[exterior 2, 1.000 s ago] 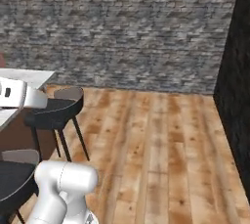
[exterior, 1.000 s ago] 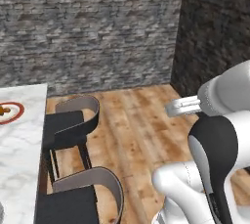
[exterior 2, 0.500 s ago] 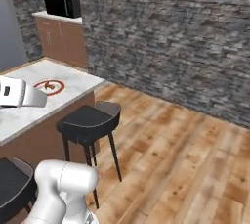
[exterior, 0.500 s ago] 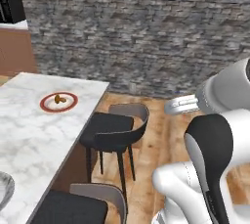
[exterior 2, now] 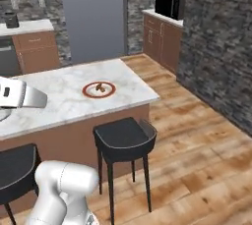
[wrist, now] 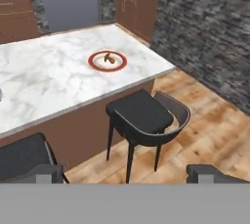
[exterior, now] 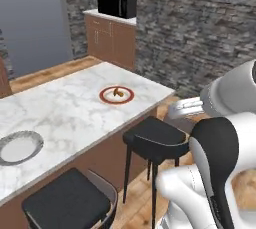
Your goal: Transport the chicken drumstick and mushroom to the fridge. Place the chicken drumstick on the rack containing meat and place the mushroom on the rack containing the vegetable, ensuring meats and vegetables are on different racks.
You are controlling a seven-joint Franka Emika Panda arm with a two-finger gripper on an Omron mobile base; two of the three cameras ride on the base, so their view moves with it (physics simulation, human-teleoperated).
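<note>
Now tool (wrist: 125, 173) wide, empty; drumstick (wrist: 109, 60) on red-rimmed plate (wrist: 95, 64), marble counter (wrist: 44, 81).

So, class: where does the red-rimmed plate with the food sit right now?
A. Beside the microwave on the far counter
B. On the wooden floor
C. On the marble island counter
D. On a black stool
C: the red-rimmed plate lies flat on the white marble island counter, above the black stool and well away from the microwave.
</note>
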